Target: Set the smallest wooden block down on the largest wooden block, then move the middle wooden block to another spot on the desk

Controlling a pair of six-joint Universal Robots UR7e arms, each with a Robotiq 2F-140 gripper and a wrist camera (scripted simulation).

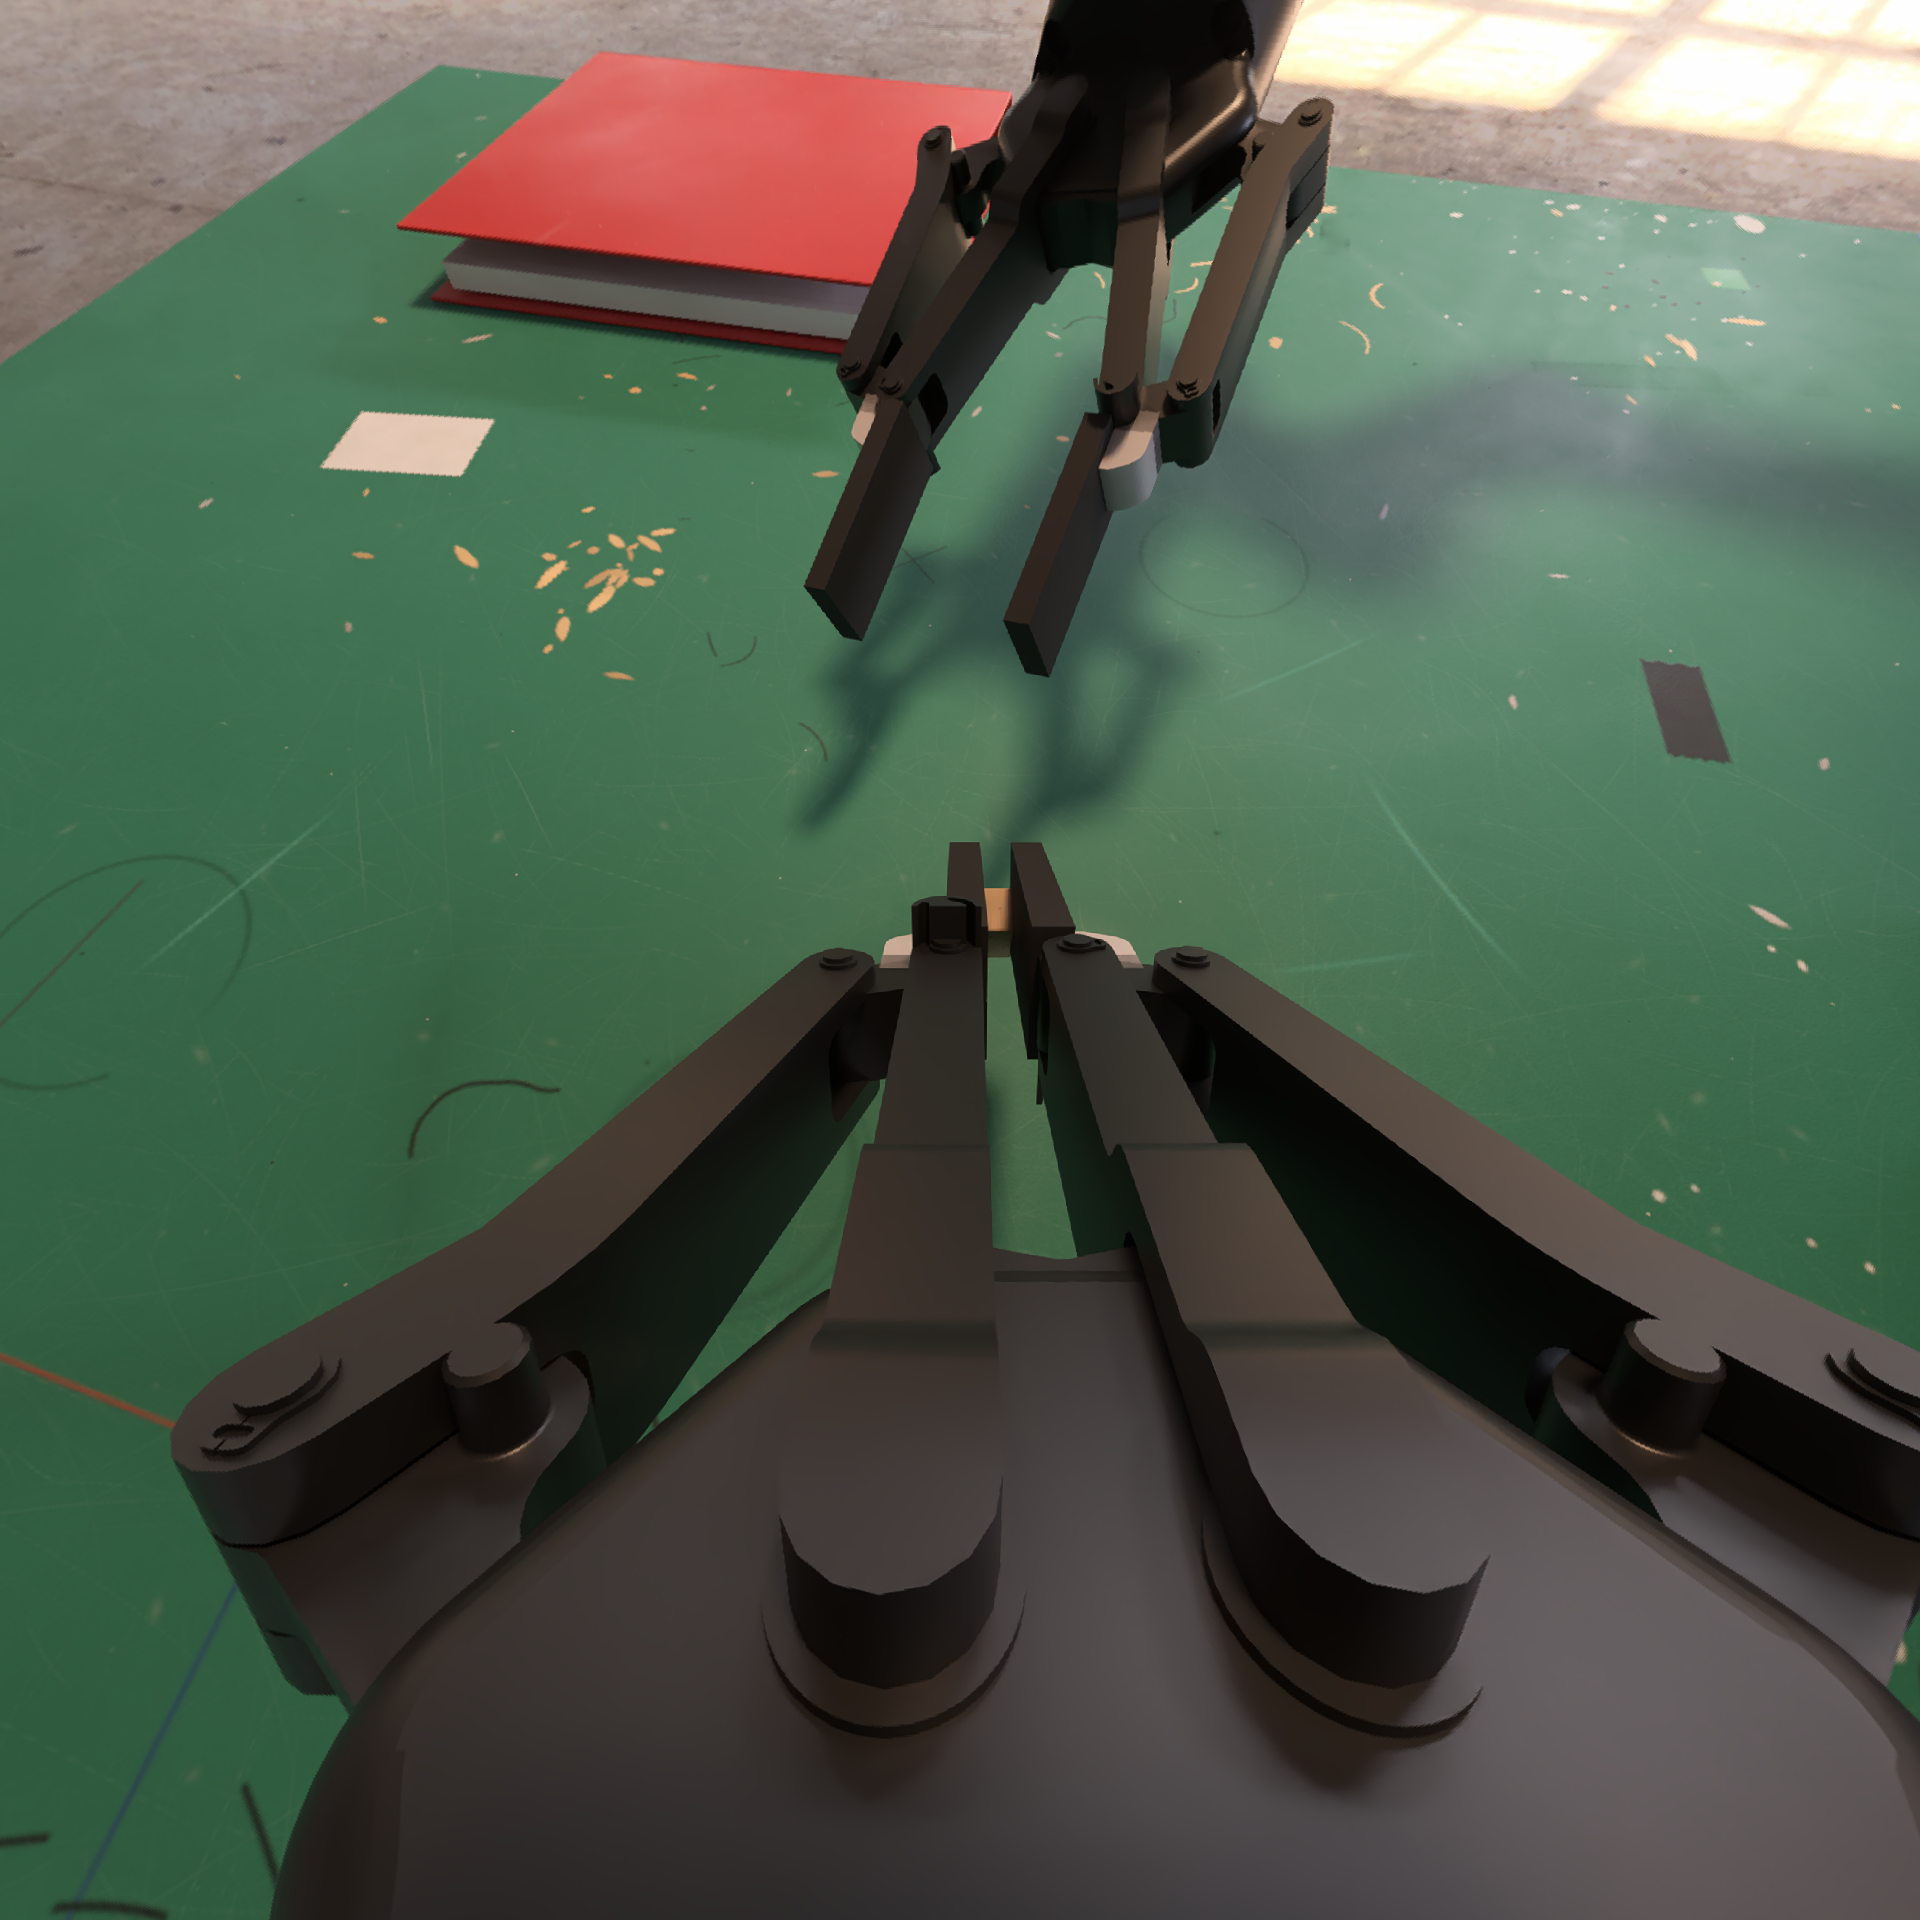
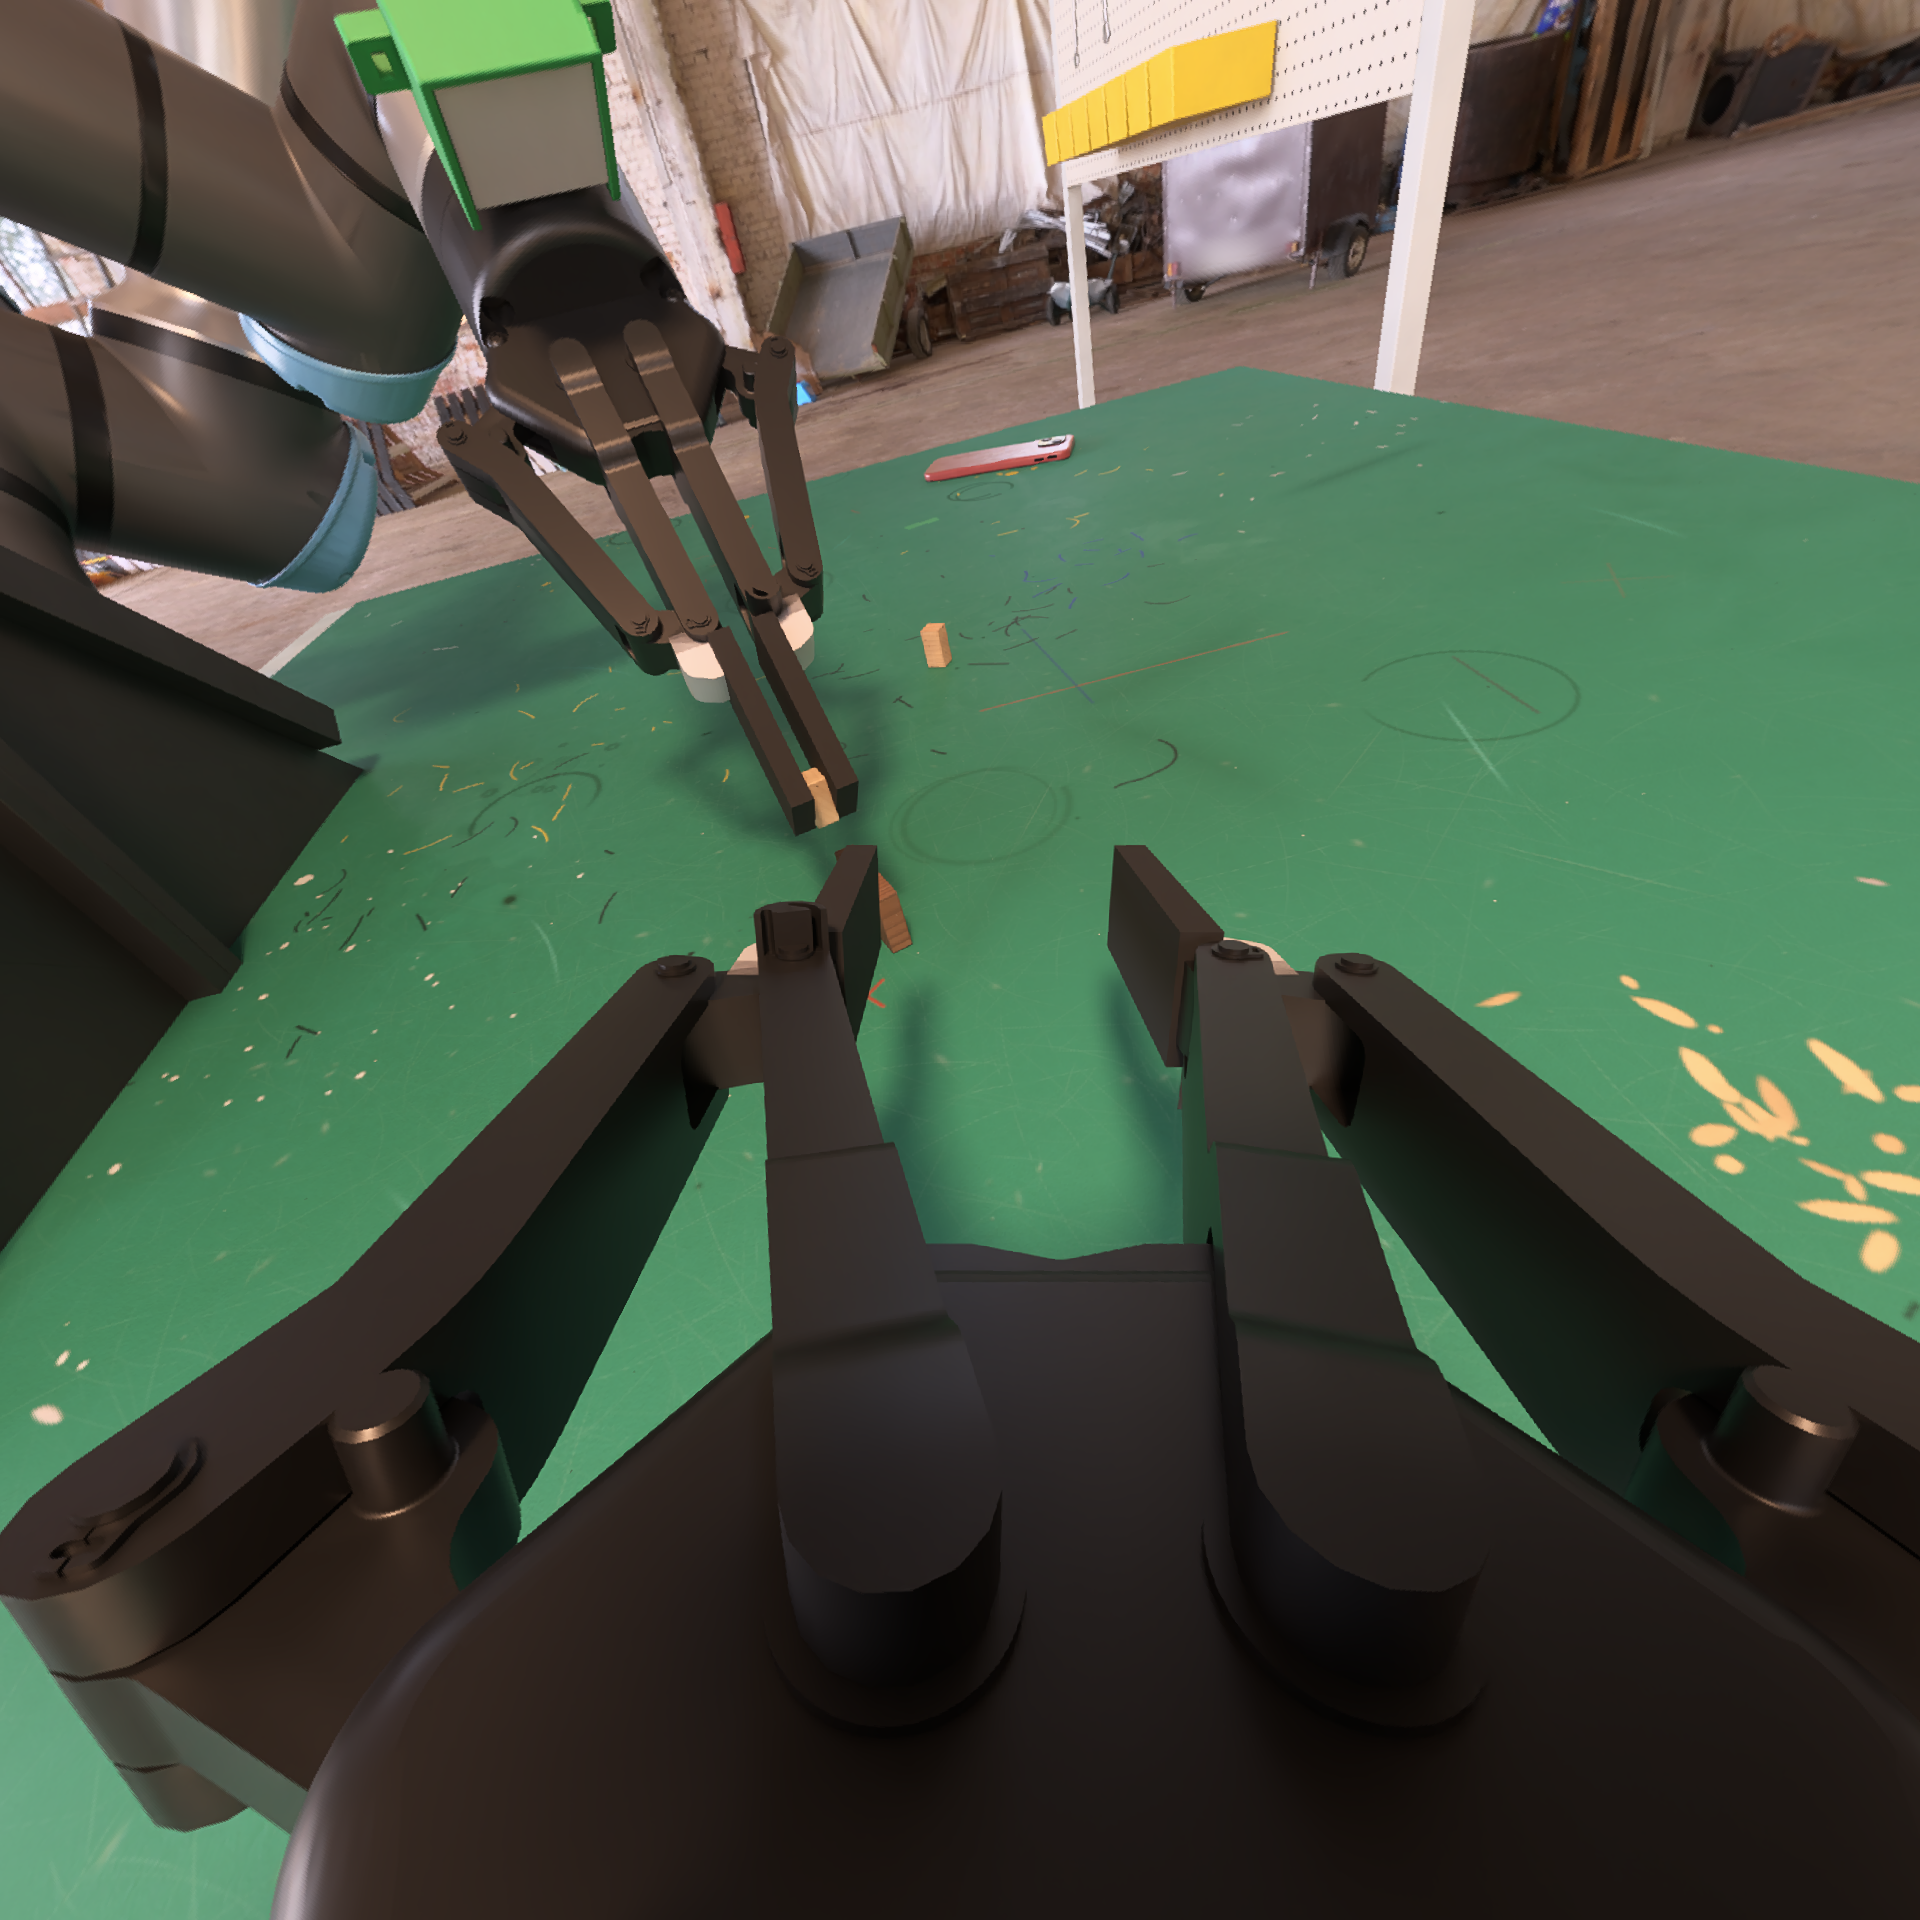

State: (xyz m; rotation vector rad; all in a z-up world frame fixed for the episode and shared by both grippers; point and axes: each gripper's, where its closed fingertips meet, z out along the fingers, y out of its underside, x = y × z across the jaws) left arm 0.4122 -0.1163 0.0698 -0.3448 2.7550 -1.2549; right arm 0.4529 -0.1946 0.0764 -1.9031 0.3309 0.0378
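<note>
**Green bench in a workshop hall: blocks and grippers**

Setting: scuffed green bench (image 2: 1351, 831) flecked with shavings, on a concrete floor; hall with tarpaulins and a white pegboard stand carrying yellow bins (image 2: 1153, 88) behind.

Left wrist view only: red hardcover book (image 1: 707, 177) lying flat at the far bench corner; white paper square (image 1: 408, 444); dark tape strip (image 1: 1685, 711).

Right wrist view only: red smartphone (image 2: 1000, 458) lying flat near the far edge; upright pale wooden block (image 2: 935, 644), standing free, long axis vertical, well apart from both grippers; darker wooden block (image 2: 894, 914) on the bench, lying flat, partly hidden behind the right gripper's left finger, so its size cannot be ranked.

Left gripper (image 1: 995, 868): jaws clamped on a small pale wooden block (image 1: 996, 910). In its own view only a sliver shows between the pads. The right wrist view shows the same block (image 2: 820, 798) at the fingertips, long axis roughly along the fingers, tilted, close above the bench.

Right gripper (image 2: 992, 894): jaws apart, holding nothing, hanging above the bench; the darker block lies just outside its left finger, not between the jaws.
</note>
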